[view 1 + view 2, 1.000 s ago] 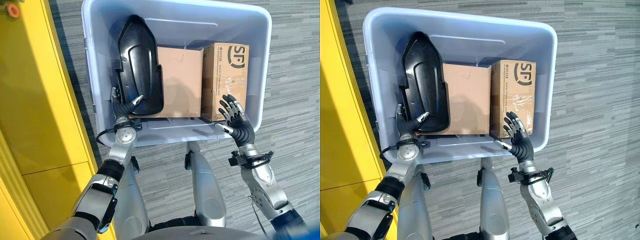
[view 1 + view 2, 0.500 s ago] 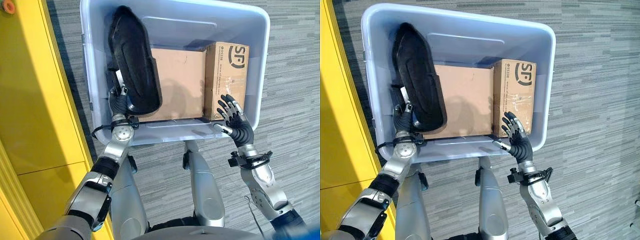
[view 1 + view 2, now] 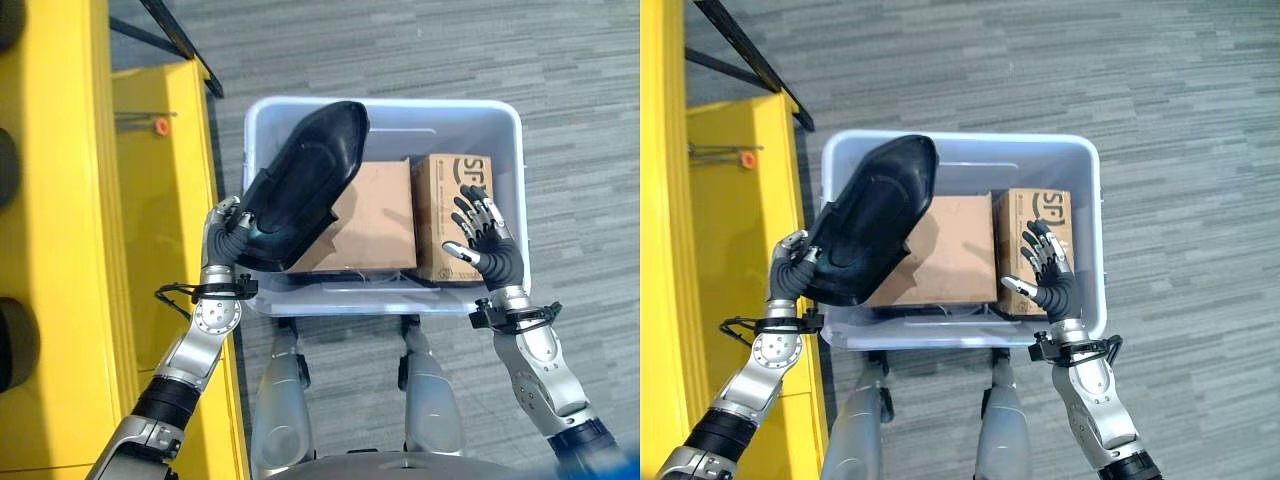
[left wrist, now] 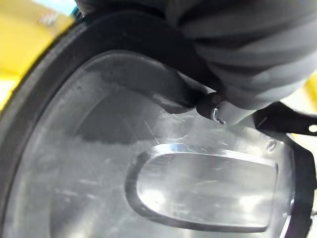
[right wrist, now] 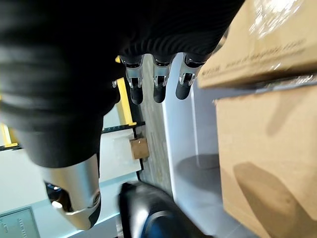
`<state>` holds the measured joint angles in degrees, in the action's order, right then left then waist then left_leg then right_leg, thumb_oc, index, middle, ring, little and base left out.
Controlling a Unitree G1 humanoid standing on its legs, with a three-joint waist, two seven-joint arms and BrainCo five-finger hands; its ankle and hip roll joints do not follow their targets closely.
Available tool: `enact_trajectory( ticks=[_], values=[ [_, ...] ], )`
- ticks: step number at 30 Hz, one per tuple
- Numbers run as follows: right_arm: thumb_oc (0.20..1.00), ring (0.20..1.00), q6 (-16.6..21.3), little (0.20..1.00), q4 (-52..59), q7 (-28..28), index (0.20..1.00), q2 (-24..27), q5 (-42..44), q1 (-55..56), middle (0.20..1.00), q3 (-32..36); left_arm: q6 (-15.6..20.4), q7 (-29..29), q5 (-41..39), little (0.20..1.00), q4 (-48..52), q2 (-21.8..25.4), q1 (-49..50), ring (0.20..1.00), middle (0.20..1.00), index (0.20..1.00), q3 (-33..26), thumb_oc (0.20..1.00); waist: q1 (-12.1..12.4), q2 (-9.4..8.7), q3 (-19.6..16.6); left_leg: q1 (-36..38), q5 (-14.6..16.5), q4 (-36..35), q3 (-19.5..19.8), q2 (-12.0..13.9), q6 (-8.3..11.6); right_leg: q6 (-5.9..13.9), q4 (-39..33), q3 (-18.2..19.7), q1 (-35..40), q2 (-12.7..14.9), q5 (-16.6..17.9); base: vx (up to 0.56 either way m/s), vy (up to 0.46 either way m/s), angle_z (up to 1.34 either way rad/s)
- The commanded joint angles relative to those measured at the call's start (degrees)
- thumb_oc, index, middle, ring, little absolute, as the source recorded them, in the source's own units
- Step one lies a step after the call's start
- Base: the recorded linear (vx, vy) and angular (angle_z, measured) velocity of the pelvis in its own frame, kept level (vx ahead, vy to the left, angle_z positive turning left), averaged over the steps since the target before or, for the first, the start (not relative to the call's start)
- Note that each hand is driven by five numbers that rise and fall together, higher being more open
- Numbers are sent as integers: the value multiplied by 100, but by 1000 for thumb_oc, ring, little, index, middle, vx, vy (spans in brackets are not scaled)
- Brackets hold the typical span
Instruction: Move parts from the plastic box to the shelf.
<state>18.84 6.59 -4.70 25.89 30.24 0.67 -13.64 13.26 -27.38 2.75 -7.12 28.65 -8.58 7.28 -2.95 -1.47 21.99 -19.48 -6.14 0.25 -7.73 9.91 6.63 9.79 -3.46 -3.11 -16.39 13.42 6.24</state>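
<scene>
- Left hand (image 3: 222,232) at the box's left rim, fingers curled round the lower end of the black part (image 3: 300,190); the left wrist view shows a dark-tipped finger (image 4: 220,110) pressed on the part's glossy inner face.
- Part is a long black moulded shell, held tilted: its low end by the box's near-left corner, its pointed end up over the far rim, lying across the left side of the box and over a corner of the big carton.
- Right hand (image 3: 484,237) over the box's near-right corner, fingers spread and straight, thumb out, holding nothing; it hovers above the small carton, and I cannot tell whether it touches it.
- Right wrist view: three straight fingers (image 5: 157,82) in a row beside the carton's edge.
- Box (image 3: 505,140) pale grey plastic, standing on grey carpet just before the robot.
- Big carton (image 3: 372,220) plain brown, in the middle of the box floor.
- Small carton (image 3: 448,200) brown with black print, along the right wall, just beside the big one.
- Shelf (image 3: 60,250) yellow, running along the left, close by the box's left wall.
- Small orange thing (image 3: 160,125) on the yellow surface, toward the far end.
</scene>
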Motion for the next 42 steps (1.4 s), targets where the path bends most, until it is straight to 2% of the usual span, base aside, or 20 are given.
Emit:
enact_trajectory(
  ticks=[1,6,11,13,14,16,19,20,21,22,23,24,26,27,30,31,32,36,37,42],
  values=[
    [1000,1000,257,1000,107,157,1000,95,96,132,1000,227,748,122,-113,200,395,166,-235,200,200,200,-238,200,-47,-115,-434,382,-58,41,261,463,311,213,739,153,-47,356,57,88,-16,2],
    [1000,1000,79,1000,82,375,1000,81,101,234,1000,265,1035,687,-659,200,1352,283,394,200,200,200,-707,200,5,160,-886,1113,-22,-78,247,574,318,170,898,88,557,264,-305,106,-68,2],
    [1000,1000,-62,1000,68,549,1000,53,157,320,1000,217,995,1173,-1210,200,1649,165,1078,200,200,200,-931,200,72,323,-1175,1596,-71,0,293,827,279,34,1617,125,746,-3,-824,47,-141,-3],
    [1000,1000,-125,1000,104,662,1000,110,210,228,1000,35,905,1562,-1839,200,1754,-72,1629,200,200,200,-1034,200,229,419,-1181,1802,-458,66,450,1154,262,-212,2361,32,745,-403,-1355,-56,-325,0],
    [1000,1000,-120,1000,97,673,1000,127,195,166,1000,5,876,1615,-1980,200,1758,-149,1733,200,200,200,-1060,200,287,438,-1158,1793,-667,64,532,1241,308,-286,2459,-45,755,-509,-1450,-158,-337,1],
    [1000,1000,-116,1000,82,696,1000,196,209,15,1000,-84,787,1839,-2345,200,1780,-317,1999,200,200,200,-1103,200,471,515,-1104,1592,-1414,-63,808,1377,427,-449,2486,-320,746,-726,-1560,-160,-257,26],
    [1000,1000,-111,1000,74,698,1000,198,210,10,1000,-89,779,1844,-2351,200,1792,-321,2007,200,200,200,-1111,200,438,532,-1113,1573,-1446,-91,849,1390,439,-459,2476,-358,748,-737,-1557,-139,-149,82],
    [1000,1000,-113,1000,-25,608,1000,282,48,-89,1000,-23,680,2077,-2581,200,1642,-449,2070,200,200,200,-1024,200,622,318,-1028,1115,-1266,290,548,808,208,-610,1790,-1079,1031,-462,-1225,-497,-469,166],
    [1000,1000,-135,1000,-56,622,1000,291,44,-73,1000,5,655,2122,-2591,200,1637,-503,2019,200,200,200,-996,200,561,213,-1080,1238,-742,1018,390,688,117,-632,1429,-1424,1111,-264,-973,-603,-564,336],
    [1000,1000,-169,1000,-111,621,1000,222,105,-16,1000,-1,610,2203,-2651,200,1668,-502,1969,200,200,200,-946,200,429,167,-1194,1588,-549,1698,109,752,99,-755,1260,-1830,1127,-185,-879,-259,-222,435],
    [1000,1000,-230,1000,-91,645,1000,114,163,109,1000,24,560,2263,-2663,200,1687,-510,1944,200,200,200,-894,200,293,174,-1330,2028,-292,1817,72,632,108,-761,1203,-2181,1207,-142,-841,-120,-91,338],
    [1000,1000,-250,1000,-63,659,1000,79,183,191,1000,59,538,2273,-2622,200,1686,-484,1927,200,200,200,-861,200,222,193,-1364,2196,-191,1710,154,541,111,-749,1217,-2284,1255,-131,-838,-13,47,198],
    [1000,1000,-256,1000,20,684,1000,47,208,323,1000,155,533,2261,-2559,200,1696,-470,1887,200,200,200,-823,200,117,257,-1428,2393,10,1171,162,385,75,-639,1388,-2410,1254,-42,-802,13,138,131],
    [1000,1000,-282,1000,62,717,1000,60,221,419,1000,237,516,2317,-2578,200,1702,-494,1917,200,200,200,-831,200,65,303,-1450,2541,237,819,-21,388,22,-587,1501,-2450,1289,2,-804,32,170,99],
    [1000,1000,-292,1000,61,716,1000,-32,237,508,1000,282,510,2325,-2564,200,1817,-412,1881,200,200,200,-832,200,77,364,-1542,2638,343,203,-79,221,-39,-501,1479,-2495,1285,144,-663,57,197,86],
    [1000,1000,-293,1000,57,705,1000,-52,248,533,1000,290,520,2315,-2531,200,1836,-379,1854,200,200,200,-858,200,83,372,-1574,2709,493,78,-65,214,-18,-382,1475,-2422,1309,171,-687,43,176,6],
    [1000,1000,-292,1000,45,682,1000,-64,216,533,1000,305,508,2296,-2451,200,1852,-354,1805,200,200,200,-857,200,131,333,-1564,2697,581,-116,-70,108,-53,-256,1390,-2484,1313,295,-519,23,187,-28],
    [1000,1000,-340,1000,-94,651,1000,-143,145,515,1000,288,484,2283,-2319,200,1875,-385,1909,200,200,200,-874,200,222,227,-1571,2722,857,-513,33,-179,-211,-12,1193,-2604,1354,527,-153,-87,176,7],
    [1000,1000,-358,1000,-135,649,1000,-183,166,505,1000,273,473,2286,-2305,200,1874,-403,1944,200,200,200,-882,200,241,161,-1559,2652,803,-525,-3,-277,-275,-47,1125,-2700,1318,629,42,-109,124,4],
    [1000,1000,-445,1000,-247,709,1000,-308,144,422,1000,164,462,2332,-2272,200,1795,-427,2101,200,200,200,-1017,200,388,-35,-1589,2581,910,-520,126,-662,-476,221,791,-2657,1403,892,570,-58,169,-3]
  ],
)
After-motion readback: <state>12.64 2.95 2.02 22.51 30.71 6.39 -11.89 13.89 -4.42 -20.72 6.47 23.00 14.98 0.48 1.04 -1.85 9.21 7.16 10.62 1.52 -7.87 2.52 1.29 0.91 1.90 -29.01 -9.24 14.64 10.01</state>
